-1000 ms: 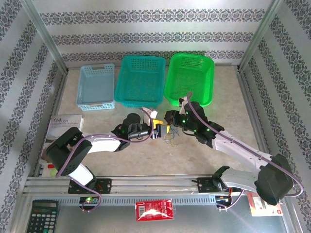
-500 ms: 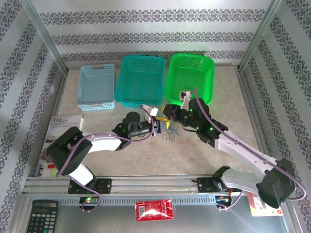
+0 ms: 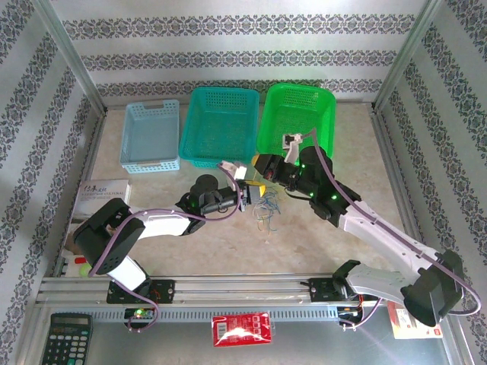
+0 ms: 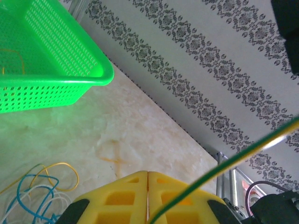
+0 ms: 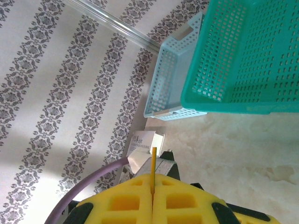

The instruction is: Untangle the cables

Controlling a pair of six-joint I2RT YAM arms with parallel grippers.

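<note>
Yellow left fingers [image 4: 124, 198] are pressed flat together. A yellow-green strand [image 4: 243, 156] looks pinched at their seam and runs off taut toward the upper right of the wrist view. The right fingers [image 5: 124, 203], also yellow, are closed on an orange strand [image 5: 153, 168] that pokes straight up out of the seam.

From overhead, both sets of fingers sit close to each other over the middle of the counter [image 3: 190, 243]. The rest of the cables [image 3: 265, 211] hang or lie right under them in a loose curly heap of blue, yellow-orange and white loops, can't tell which.

Crowding things from behind: the near edges of the teal basket [image 3: 221, 125] and the green basket [image 3: 297, 122] are just past the fingers. The green one has a thin yellow strand lying inside it. A light blue basket [image 3: 151, 135] sits further left in the same row.

Thick purple cable [image 3: 304, 179] loops along both arms, well above the heap. Further out there's a white box [image 3: 103, 194] at the left edge, and a calculator [image 3: 66, 338] and a red packet [image 3: 241, 329] down on the near ledge.
</note>
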